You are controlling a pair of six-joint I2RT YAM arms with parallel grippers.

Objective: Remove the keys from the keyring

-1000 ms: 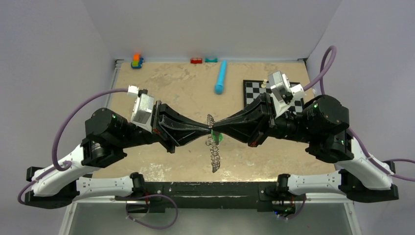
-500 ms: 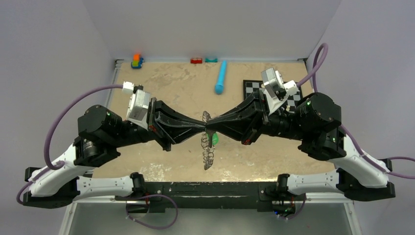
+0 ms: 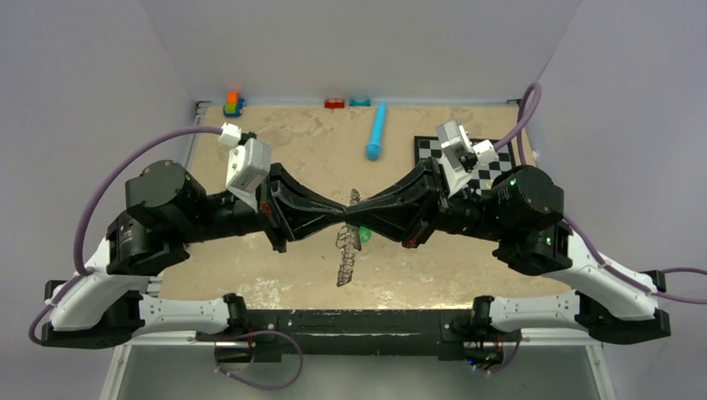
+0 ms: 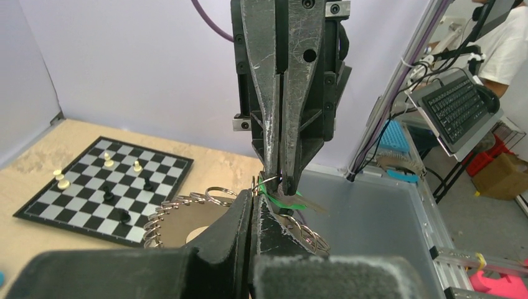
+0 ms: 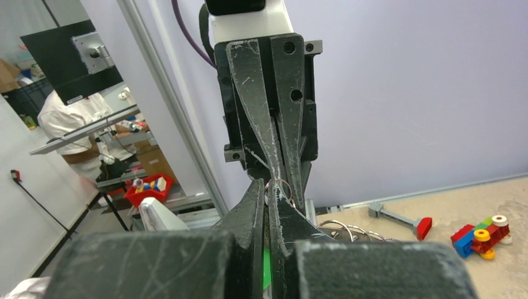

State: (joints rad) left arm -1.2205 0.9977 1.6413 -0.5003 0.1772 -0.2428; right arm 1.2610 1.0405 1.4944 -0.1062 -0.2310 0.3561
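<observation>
Your left claw (image 3: pixel 337 213) and right claw (image 3: pixel 358 216) are both pinched shut, tip to tip, on the thin wire of the keyring (image 3: pixel 345 250), which hangs above the desk (image 3: pixel 283 150) (green-headed key (image 4: pixel 283 200) just beside the tips). Expect stiff, slippery wire and light, swinging keys (image 3: pixel 343 271); grip each key by its flat head.

Overhead camera looks down; 2 wrist cameras face each other across the keyring (image 4: pixel 167 210).
</observation>
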